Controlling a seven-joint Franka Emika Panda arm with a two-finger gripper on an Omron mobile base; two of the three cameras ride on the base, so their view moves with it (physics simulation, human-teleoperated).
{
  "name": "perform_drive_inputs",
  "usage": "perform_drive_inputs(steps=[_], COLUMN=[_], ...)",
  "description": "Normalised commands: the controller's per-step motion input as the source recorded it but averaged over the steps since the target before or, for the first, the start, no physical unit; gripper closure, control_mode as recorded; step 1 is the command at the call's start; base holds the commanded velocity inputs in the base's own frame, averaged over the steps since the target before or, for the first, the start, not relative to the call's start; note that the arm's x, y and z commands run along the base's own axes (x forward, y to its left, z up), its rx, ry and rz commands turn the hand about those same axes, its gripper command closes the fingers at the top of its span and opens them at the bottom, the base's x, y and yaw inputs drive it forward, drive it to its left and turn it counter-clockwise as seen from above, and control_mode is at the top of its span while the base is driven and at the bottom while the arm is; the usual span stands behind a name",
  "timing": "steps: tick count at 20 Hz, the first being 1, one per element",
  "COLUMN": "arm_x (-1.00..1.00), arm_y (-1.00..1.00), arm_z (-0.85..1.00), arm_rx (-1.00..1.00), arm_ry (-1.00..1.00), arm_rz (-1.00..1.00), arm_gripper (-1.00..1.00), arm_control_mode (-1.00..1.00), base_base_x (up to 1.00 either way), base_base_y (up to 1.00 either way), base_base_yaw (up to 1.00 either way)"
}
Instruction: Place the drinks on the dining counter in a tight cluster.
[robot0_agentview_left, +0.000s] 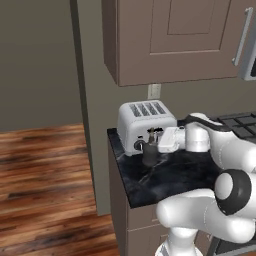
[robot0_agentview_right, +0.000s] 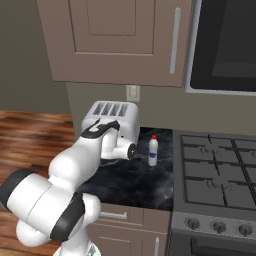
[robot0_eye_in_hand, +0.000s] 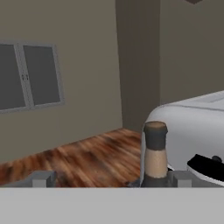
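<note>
A dark grey narrow-necked bottle (robot0_agentview_left: 150, 153) stands on the narrow black marble worktop (robot0_agentview_left: 170, 177), just in front of the silver toaster (robot0_agentview_left: 144, 121). My gripper (robot0_agentview_left: 155, 139) reaches in level from the right at the height of the bottle's neck and is open. In the hand view, the neck of the dark grey bottle (robot0_eye_in_hand: 155, 153) rises between my fingertips (robot0_eye_in_hand: 44, 178), close to the right one and untouched; my gripper (robot0_eye_in_hand: 111, 179) holds nothing. A slim white red-capped bottle (robot0_agentview_right: 153, 151) stands farther right, near the stove. The dining counter is out of view.
The toaster (robot0_agentview_right: 112, 117) sits against the back wall under beige wall cabinets (robot0_agentview_right: 117, 40). A gas stove (robot0_agentview_right: 216, 172) adjoins the worktop on the right, with a microwave (robot0_agentview_right: 225, 45) above. The worktop's left end drops to a wooden floor (robot0_agentview_left: 45, 180).
</note>
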Motion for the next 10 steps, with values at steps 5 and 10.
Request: perform_drive_inputs(steps=[5,10], arm_x=[0.12,0.14], arm_y=[0.07,0.00], arm_z=[-0.10,-0.11], arm_rx=[0.00,0.00], arm_ry=[0.00,0.00], arm_rz=[0.00,0.00], arm_gripper=[-1.00,-1.00], arm_control_mode=[-1.00,-1.00], base_base_x=[0.00,0.00], base_base_y=[0.00,0.00], base_base_yaw=[0.00,0.00])
